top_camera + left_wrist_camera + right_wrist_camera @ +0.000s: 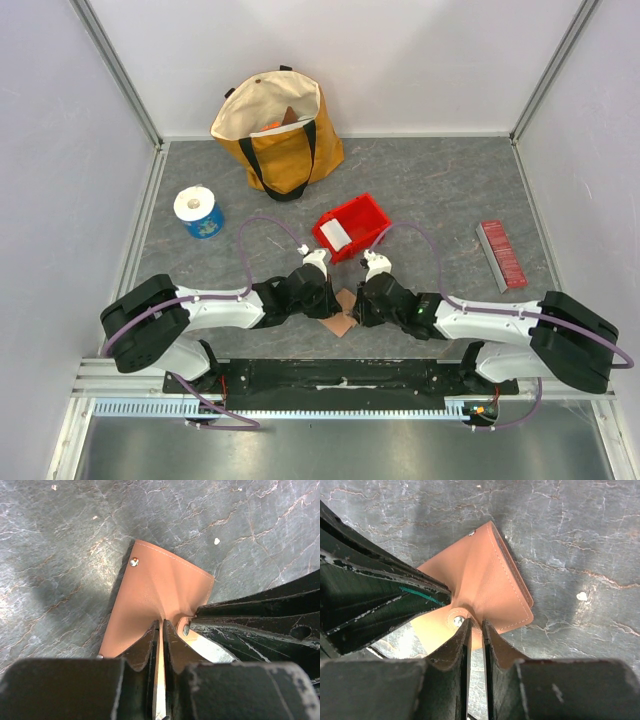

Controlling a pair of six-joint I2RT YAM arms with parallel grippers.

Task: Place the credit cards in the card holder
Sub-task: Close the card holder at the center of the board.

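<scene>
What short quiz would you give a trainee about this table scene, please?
1. Multiple choice: how many grippers have their tips at the card holder? A none; B one; C both.
2. True or false: a white card lies inside the red bin.
3. Short answer: on which arm's side of the table does the dark-red ribbed bar lie?

Key
1. C: the left gripper and the right gripper meet at it from opposite sides.
2. True.
3. The right arm's side.
</scene>
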